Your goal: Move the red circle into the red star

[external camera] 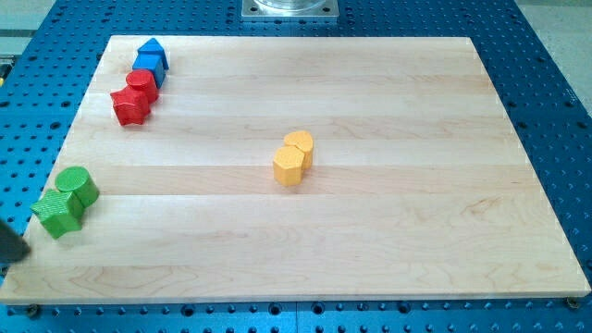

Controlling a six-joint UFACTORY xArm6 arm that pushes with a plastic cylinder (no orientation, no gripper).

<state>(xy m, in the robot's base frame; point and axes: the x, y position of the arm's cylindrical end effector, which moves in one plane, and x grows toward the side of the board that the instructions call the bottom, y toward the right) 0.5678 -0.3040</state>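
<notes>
- Red circle point(142, 84): we find it at the upper left of the bench point(388, 231), touching the red star point(129, 106) on that block's upper-right side.
- Red star: it lies just below and to the view's left of the circle; we judge the two already in contact, so little or no travel is left.
- Blue block point(150, 59): two blue pieces seem to sit together here, touching the circle from above; shapes are hard to make out.
- Our tip point(11, 254): a dark shape at the view's left edge, off the bench's lower-left corner and just beside the green blocks, is probably the rod; its very end is not clear. There is no hand on this arm, so of a hand's state we cannot tell.
- Method, as we judge it: if any push is needed, come in between blue and circle and press gently down-left, so the star is not shoved off the near edge.
- Green circle point(77, 184) and green star point(57, 213): touching, near the tip; steer round them.
- Yellow pair point(293, 158): mid-bench, well apart.
</notes>
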